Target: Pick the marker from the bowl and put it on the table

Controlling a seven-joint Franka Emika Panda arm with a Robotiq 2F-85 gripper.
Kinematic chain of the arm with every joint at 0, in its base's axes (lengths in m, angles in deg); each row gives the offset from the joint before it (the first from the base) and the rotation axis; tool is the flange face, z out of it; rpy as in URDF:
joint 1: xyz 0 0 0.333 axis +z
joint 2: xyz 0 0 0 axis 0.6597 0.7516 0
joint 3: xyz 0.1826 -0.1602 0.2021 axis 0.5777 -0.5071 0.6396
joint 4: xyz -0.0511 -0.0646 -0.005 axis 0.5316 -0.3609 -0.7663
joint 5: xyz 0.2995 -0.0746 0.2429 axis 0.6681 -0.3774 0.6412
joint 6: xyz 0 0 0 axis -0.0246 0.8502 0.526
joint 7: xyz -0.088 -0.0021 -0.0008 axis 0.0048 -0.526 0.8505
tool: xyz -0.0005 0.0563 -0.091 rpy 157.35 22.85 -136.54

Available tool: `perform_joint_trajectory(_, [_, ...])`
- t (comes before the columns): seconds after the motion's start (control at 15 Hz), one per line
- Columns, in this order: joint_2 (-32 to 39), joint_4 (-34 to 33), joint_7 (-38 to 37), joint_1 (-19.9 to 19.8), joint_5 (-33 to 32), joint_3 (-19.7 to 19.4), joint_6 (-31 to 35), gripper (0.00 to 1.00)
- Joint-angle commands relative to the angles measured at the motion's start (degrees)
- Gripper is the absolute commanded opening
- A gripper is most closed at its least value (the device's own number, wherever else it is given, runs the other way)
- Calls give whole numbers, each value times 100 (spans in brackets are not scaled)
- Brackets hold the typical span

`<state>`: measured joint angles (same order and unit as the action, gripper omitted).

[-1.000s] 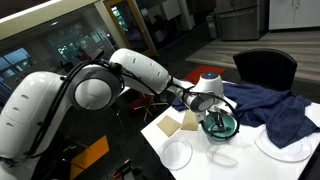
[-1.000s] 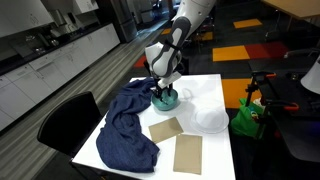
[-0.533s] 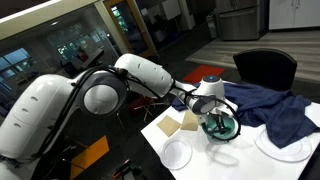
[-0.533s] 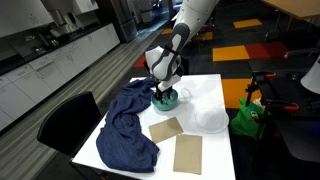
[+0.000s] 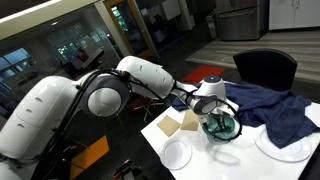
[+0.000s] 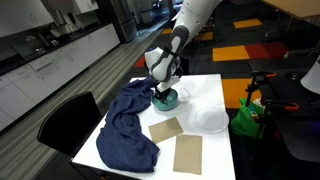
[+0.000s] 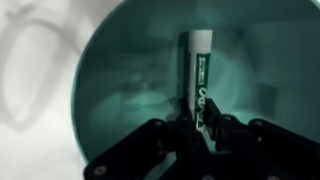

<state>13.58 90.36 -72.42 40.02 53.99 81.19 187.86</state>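
Note:
In the wrist view the green marker (image 7: pixel 198 75) lies on the floor of the teal bowl (image 7: pixel 110 80), its white-capped end pointing away from me. My gripper (image 7: pixel 200 128) reaches down into the bowl and its dark fingers are shut on the marker's near end. In both exterior views the arm bends down over the bowl (image 5: pixel 221 126) (image 6: pixel 168 98) on the white table (image 6: pixel 200 90); the marker itself is hidden there by the gripper (image 5: pixel 213 108) (image 6: pixel 164 88).
A dark blue cloth (image 6: pixel 125 125) (image 5: pixel 275 108) lies beside the bowl. Two tan mats (image 6: pixel 166 129) (image 6: pixel 187 154) and white plates (image 5: pixel 177 153) (image 5: pixel 280 142) (image 6: pixel 210 119) sit on the table. A black chair (image 6: pixel 68 118) stands at one edge.
The fingers have closed onto the marker's end inside the bowl. The arm has barely moved over the bowl.

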Motion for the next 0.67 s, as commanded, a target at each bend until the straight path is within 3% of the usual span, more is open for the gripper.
perform_joint_trajectory(0.0, [-129,-3,4,11,118,-15,-189,5])
perform_joint_trajectory(0.6, [-1320,1124,-345,421,-22,-414,66,5])
